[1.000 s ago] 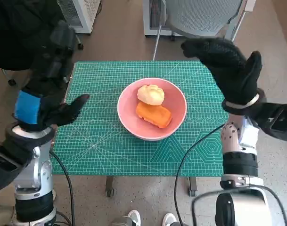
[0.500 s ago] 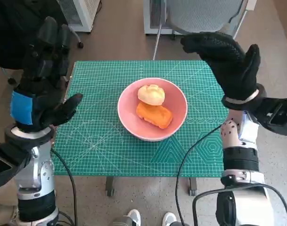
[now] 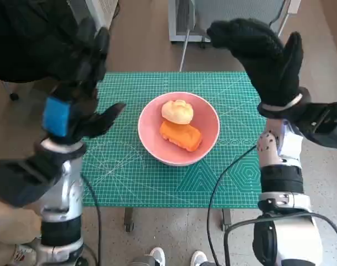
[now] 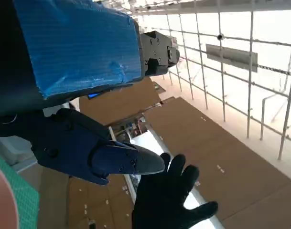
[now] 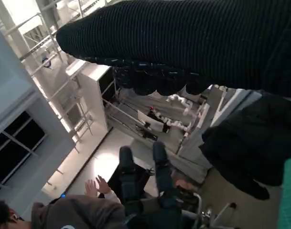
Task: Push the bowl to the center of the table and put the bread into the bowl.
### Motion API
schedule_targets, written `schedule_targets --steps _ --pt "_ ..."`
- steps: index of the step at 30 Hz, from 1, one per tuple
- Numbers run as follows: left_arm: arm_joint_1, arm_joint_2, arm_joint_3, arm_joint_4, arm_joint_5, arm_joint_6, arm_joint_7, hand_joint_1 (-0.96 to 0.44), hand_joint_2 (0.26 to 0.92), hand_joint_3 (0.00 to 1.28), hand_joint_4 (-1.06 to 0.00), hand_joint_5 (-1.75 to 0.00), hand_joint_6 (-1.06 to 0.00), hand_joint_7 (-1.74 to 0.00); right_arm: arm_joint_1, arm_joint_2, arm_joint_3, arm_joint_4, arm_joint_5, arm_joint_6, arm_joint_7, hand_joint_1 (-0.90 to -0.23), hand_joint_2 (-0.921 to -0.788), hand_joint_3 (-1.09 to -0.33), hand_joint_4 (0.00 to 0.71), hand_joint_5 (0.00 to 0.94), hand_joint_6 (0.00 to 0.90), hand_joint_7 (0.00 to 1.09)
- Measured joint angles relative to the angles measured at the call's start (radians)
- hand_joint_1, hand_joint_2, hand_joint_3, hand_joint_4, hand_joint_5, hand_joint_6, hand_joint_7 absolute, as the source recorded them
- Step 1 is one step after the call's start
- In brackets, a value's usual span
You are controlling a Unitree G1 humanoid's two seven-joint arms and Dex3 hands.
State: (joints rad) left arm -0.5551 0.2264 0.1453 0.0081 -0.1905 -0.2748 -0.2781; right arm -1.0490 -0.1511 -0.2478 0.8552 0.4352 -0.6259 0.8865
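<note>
Near the middle of the green gridded surface (image 3: 129, 177) sat the pink bowl (image 3: 178, 128), upright, with a pale round bread roll (image 3: 177, 111) lying in its far half and an orange oblong piece (image 3: 181, 135) just in front of it, the two touching; both lay wholly inside the rim. Left of the bowl, the left hand (image 3: 79, 91) was raised above the surface's left edge, its blue-taped back toward the camera, fingers spread and holding nothing, well apart from the bowl; in the left wrist view the same hand (image 4: 83, 95) filled the upper part of the picture, its dark fingers (image 4: 112, 160) extended and empty, with a sliver of green mat and pink rim at the picture's edge. Right of the bowl, the right hand (image 3: 265, 58) in its black knitted glove was lifted over the far right corner of the surface, fingers apart, grasping nothing; it also showed in the left wrist view (image 4: 171, 198), splayed. A grey chair (image 3: 234, 19) stood beyond the surface; the right wrist view showed the glove (image 5: 183, 43) as a dark band and a person (image 5: 83, 210) seated below.
</note>
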Motion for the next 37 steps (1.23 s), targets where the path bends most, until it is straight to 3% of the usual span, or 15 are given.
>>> schedule_targets --steps 7,13,18,29,37 --pt "-0.028 -0.003 -0.013 0.050 -0.007 -0.007 -0.010 -0.55 0.921 0.26 0.00 0.00 -0.03 0.00 0.000 0.001 -0.001 0.000 -0.007 -0.004 -0.002 -0.637 -0.921 -0.666 0.183 0.000 0.206 0.00" --pt "-0.029 -0.005 -0.012 0.074 -0.019 -0.013 -0.022 -0.32 0.921 0.25 0.00 0.00 -0.03 0.00 0.001 0.000 -0.002 0.004 -0.007 -0.010 -0.002 -0.628 -0.921 -0.668 0.181 0.000 0.206 0.00" --pt "-0.029 -0.006 -0.013 0.089 0.027 -0.036 0.015 -0.11 0.921 0.33 0.00 0.00 -0.04 -0.01 0.003 -0.002 -0.003 0.003 -0.007 -0.013 -0.002 -0.623 -0.921 -0.669 0.181 0.000 0.204 0.00" --pt "-0.031 -0.008 -0.019 0.108 0.057 -0.051 0.041 -0.06 0.921 0.38 0.00 0.00 -0.02 0.00 0.004 -0.005 -0.004 0.000 -0.007 -0.017 -0.001 -0.622 -0.921 -0.668 0.181 0.000 0.202 0.00" --pt "-0.049 -0.015 -0.020 0.135 -0.010 -0.050 -0.008 -0.08 0.921 0.39 0.00 0.00 -0.02 0.00 0.008 -0.009 -0.004 -0.001 -0.009 -0.029 -0.001 -0.620 -0.921 -0.668 0.181 0.000 0.202 0.00"
